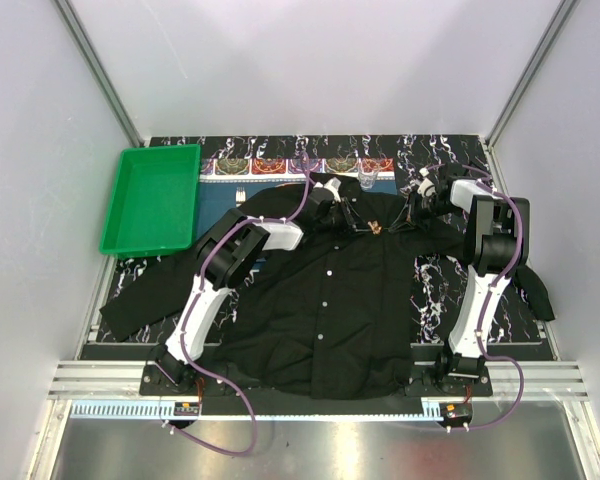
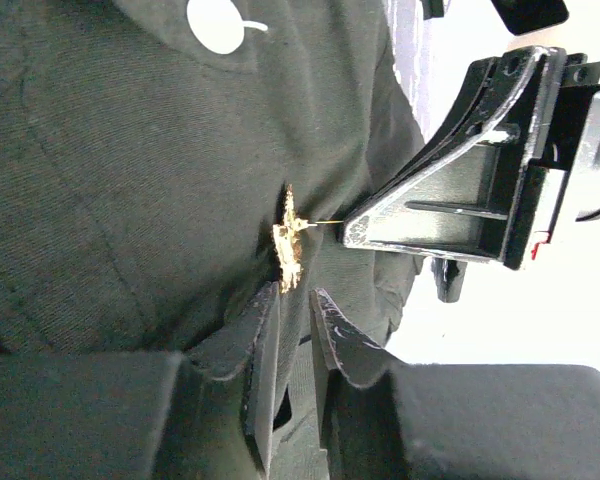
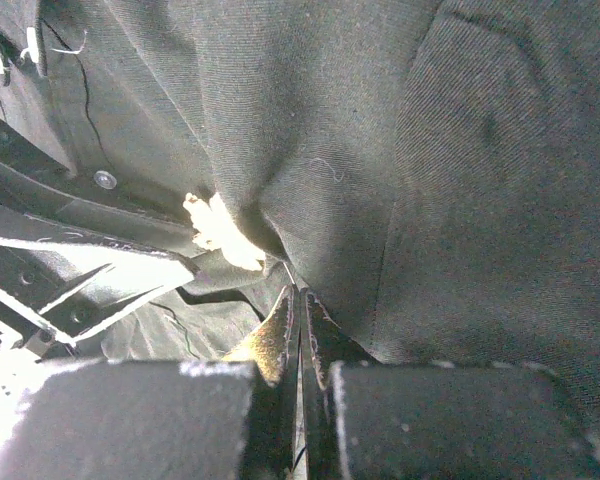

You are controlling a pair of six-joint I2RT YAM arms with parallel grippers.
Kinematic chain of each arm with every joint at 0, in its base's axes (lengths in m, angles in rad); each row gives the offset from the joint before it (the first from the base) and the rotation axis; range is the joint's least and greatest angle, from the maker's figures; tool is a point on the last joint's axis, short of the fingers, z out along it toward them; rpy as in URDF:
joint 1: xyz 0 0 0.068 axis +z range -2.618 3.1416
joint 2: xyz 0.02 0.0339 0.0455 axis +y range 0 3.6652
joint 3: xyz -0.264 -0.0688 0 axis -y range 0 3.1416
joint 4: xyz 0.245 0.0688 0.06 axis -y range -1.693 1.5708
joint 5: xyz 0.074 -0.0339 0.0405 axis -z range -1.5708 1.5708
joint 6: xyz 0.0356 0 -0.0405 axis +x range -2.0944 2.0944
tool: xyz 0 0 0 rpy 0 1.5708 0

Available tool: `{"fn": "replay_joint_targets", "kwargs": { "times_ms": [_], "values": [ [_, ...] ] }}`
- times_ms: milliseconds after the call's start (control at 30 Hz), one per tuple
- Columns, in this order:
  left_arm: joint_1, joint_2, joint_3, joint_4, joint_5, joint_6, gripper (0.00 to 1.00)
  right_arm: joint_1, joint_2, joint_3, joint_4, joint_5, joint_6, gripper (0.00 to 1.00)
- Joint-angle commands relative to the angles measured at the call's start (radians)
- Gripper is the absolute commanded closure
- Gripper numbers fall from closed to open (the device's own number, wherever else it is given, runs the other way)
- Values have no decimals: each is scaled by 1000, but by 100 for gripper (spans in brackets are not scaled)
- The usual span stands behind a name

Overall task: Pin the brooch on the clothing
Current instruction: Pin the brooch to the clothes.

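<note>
The black shirt, the clothing [image 1: 330, 300], lies spread on the table with its collar at the far side. The tiny golden brooch [image 1: 376, 228] sits on the chest below the collar, between both grippers. In the left wrist view the brooch [image 2: 288, 245] lies against the cloth just beyond my left gripper [image 2: 295, 298], whose jaws pinch a fold of the shirt. A thin pin runs from the brooch to the tip of my right gripper [image 2: 348, 228]. In the right wrist view my right gripper [image 3: 302, 293] is shut on that pin, with the brooch [image 3: 218, 232] just ahead.
A green tray [image 1: 152, 198] stands at the far left. A patterned placemat [image 1: 280, 165] and a small clear glass [image 1: 367, 178] lie behind the collar. A white shirt button [image 2: 215, 24] shows above the brooch. Shirt sleeves reach toward both table sides.
</note>
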Motion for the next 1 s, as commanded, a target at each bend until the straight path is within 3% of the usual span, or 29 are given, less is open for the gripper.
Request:
{"fn": "replay_joint_targets", "kwargs": {
  "times_ms": [0, 167, 433, 967],
  "values": [
    [-2, 10, -3, 109, 29, -38, 86, 14, -44, 12, -2, -33, -5, 100],
    [7, 10, -30, 120, 40, -45, 100, 34, -67, 15, 4, -56, 1, 100],
    [12, 22, -35, 116, 43, -49, 96, 69, -74, 31, 4, -59, 2, 100],
    [15, 56, 13, 51, 91, -25, 100, 149, -24, 123, -45, -33, -19, 100]
  ]
}}
